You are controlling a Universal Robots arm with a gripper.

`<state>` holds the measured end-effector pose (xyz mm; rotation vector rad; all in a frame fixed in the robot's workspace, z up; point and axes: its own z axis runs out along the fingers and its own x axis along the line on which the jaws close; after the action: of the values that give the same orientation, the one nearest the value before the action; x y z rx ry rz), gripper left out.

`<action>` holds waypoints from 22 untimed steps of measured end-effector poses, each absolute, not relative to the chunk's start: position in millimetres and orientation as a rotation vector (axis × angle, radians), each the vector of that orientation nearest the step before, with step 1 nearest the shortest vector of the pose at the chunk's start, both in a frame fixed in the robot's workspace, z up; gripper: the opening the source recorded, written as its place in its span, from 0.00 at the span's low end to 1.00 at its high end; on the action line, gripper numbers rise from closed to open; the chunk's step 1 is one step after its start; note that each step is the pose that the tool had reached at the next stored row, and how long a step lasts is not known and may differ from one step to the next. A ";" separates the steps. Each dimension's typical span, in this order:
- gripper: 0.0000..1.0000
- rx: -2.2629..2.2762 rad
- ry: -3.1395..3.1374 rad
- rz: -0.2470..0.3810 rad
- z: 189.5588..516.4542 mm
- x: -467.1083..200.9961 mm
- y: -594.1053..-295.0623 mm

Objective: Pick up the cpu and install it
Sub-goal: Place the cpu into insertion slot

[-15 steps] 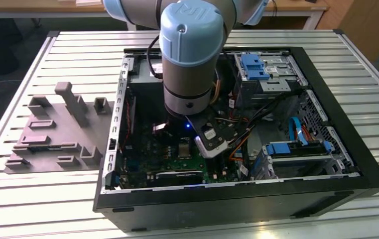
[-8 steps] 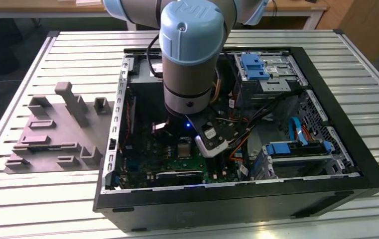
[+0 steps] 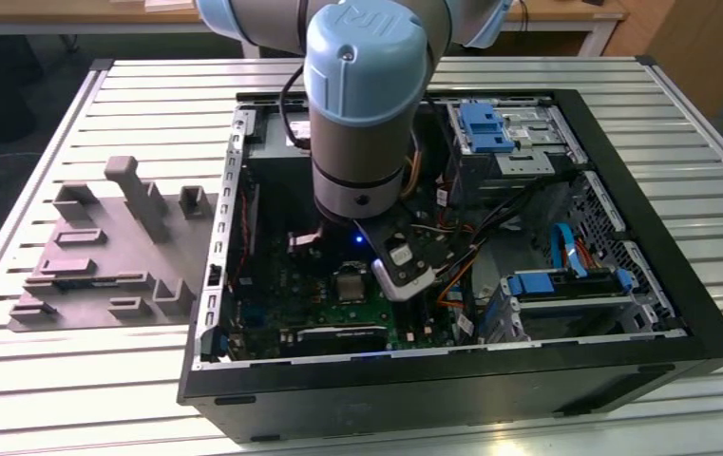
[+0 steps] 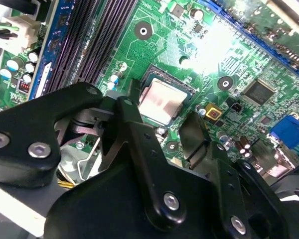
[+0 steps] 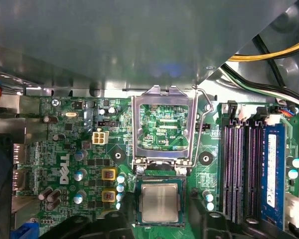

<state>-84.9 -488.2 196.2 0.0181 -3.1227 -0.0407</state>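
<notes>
I'm watching the pale blue robot arm (image 3: 361,95) reaching down into the open black computer case (image 3: 665,323), which is lying on its side on the slatted metal table (image 3: 83,399). On the green motherboard (image 5: 79,129), the tall silver rectangular metal socket frame (image 5: 135,129) is standing flipped up on its hinge, which is why the socket is lying bare. The cpu (image 5: 160,201), a small flat square chip with a silvery metal top and a dark green rim, is sitting flat in that socket just beside the frame's hinge, and it is looking square and seated to me. The black pincer (image 5: 160,215) is hovering over the chip with its fingers (image 5: 114,226) spread, one on each side of it, pinching nothing.

The first wrist view is looking straight down, so it is giving the raised frame, the chip and the black memory slots (image 5: 239,169) near the frame. The second wrist view is looking slantwise past the finger linkages, and there one finger is overlapping the socket's edge, so I cannot tell whether it is touching. The exterior view is taking in the dull grey plastic blocks (image 3: 95,266), sitting outside the case, well apart from the frame
</notes>
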 end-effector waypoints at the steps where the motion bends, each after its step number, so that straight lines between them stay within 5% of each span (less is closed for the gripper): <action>1: 0.58 0.018 -3.123 -0.043 195.7 -84.9 -488.3; 7: 0.58 0.018 -3.122 -0.057 191.7 -84.9 -488.2; 11: 0.44 0.018 -3.122 -0.062 190.3 -84.9 -488.3; 22: 0.44 -0.010 -3.121 -0.063 193.4 -84.9 -488.3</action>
<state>-84.9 -488.3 193.4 -0.0104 -3.1213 -0.0632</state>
